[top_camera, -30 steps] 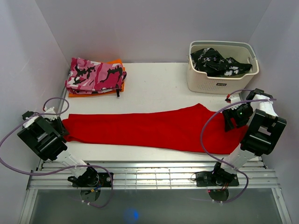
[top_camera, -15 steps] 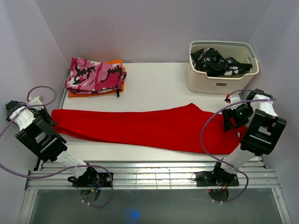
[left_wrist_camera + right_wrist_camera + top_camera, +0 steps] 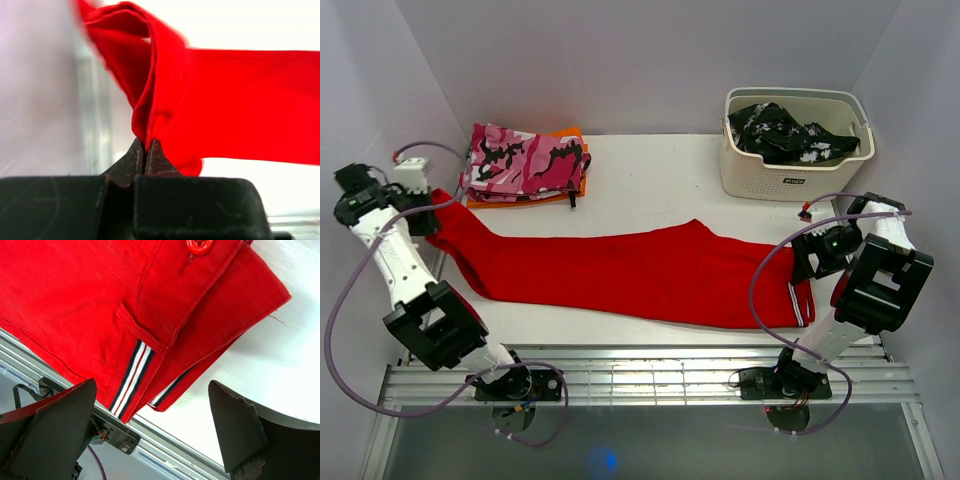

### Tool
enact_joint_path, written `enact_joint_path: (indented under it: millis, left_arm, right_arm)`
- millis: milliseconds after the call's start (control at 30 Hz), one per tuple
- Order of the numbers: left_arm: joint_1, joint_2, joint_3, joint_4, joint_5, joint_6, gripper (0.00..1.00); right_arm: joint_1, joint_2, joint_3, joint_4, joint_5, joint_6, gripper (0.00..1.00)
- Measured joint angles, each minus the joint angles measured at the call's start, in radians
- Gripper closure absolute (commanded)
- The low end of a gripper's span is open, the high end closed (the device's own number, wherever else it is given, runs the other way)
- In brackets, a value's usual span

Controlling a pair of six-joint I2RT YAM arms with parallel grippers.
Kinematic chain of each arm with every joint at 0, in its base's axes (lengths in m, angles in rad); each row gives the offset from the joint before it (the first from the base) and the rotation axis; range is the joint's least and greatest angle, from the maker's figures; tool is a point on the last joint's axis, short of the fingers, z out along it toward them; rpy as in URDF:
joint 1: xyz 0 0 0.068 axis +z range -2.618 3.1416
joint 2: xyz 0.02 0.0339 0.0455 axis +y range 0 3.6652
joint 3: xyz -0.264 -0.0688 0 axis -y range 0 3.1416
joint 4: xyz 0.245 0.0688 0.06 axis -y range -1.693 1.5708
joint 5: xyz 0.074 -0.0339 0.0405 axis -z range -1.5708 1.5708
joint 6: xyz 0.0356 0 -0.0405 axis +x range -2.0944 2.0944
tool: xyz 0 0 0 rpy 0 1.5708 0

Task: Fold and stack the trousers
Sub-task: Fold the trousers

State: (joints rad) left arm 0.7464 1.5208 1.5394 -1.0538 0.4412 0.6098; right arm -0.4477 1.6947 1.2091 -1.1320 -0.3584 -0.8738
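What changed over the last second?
Left gripper closed on the leg end of the trousers and carried it toward the far-left corner, dragging the whole garment left. Its striped waist end slid out from under the right arm. Right gripper is open above that end and has barely moved. Camouflage stack and basket are unchanged.

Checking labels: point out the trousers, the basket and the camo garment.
trousers [image 3: 650, 275], top view, middle of the leg fabric.
basket [image 3: 760, 172], top view, front wall.
camo garment [image 3: 525, 160], top view, centre of the folded pile.
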Motion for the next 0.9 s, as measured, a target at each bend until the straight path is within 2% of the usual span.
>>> enact_joint_path:
  millis: [133, 167, 367, 500, 667, 900]
  left_arm:
    - [-0.226, -0.109, -0.032, -0.045, 0.077, -0.061, 1.00]
    - [-0.274, -0.138, -0.050, -0.047, 0.101, -0.094, 1.00]
    - [-0.494, -0.240, -0.187, 0.010, 0.134, -0.335, 1.00]
    - [-0.695, -0.228, -0.315, 0.137, 0.041, -0.559, 1.00]
    - [-0.956, -0.172, -0.404, 0.262, -0.094, -0.746, 1.00]
    - [-1.144, -0.119, -0.462, 0.389, -0.243, -0.906, 1.00]
  right_arm:
    - [0.000, 0.000, 0.004, -0.016, -0.015, 0.000, 0.05]
    - [0.000, 0.000, 0.005, -0.018, -0.016, 0.000, 0.10]
    - [0.000, 0.000, 0.005, -0.021, -0.018, 0.003, 0.10]
    - [0.000, 0.000, 0.004, -0.021, -0.018, 0.004, 0.10]
    - [0.000, 0.000, 0.004, -0.022, -0.013, 0.007, 0.10]
    - [0.000, -0.003, 0.004, -0.022, -0.002, 0.011, 0.10]
